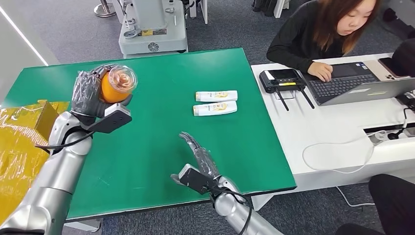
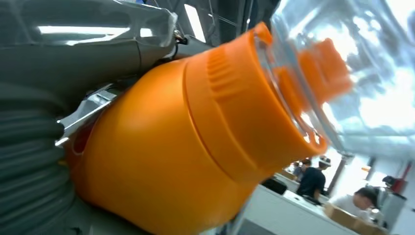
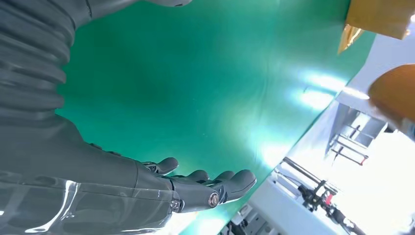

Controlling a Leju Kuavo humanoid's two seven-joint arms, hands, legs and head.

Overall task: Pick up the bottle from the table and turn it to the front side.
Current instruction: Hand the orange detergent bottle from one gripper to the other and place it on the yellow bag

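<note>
The left hand (image 1: 89,94) grips the orange bottle (image 1: 113,86) around its body, lifted clear of the green surface (image 1: 147,142) with the clear cap (image 1: 122,78) turned up toward the head camera. In the left wrist view the bottle (image 2: 186,142) lies against the grey ribbed cover of the hand (image 2: 34,161), its clear cap (image 2: 342,63) pointing away from the wrist. Below and ahead of this hand the green surface lies bare, giving open room out to its far edge. On the hand's outer side, near the surface's left edge, sits a yellow plastic-wrapped box (image 1: 22,137), close beside the left forearm.

The right hand (image 1: 198,154) holds nothing, its fingers (image 1: 188,139) spread and stretched flat, hovering near the surface's near edge. The right wrist view shows the same open hand (image 3: 195,188) over bare green, with the bottle (image 3: 394,98) at the frame's side. Between the two hands the green is open.

Ahead of the right hand, well apart from both hands, two white tubes (image 1: 216,102) lie side by side, parallel, toward the surface's right edge. Past that edge stands a white desk (image 1: 333,142) just beside it, carrying a black controller (image 1: 283,81), a laptop (image 1: 357,85) and a loose white cable (image 1: 337,152). A person (image 1: 323,34) sits behind the desk with one hand on the keyboard. Beyond the surface's far edge stands a pale machine base (image 1: 152,27) on grey carpet.
</note>
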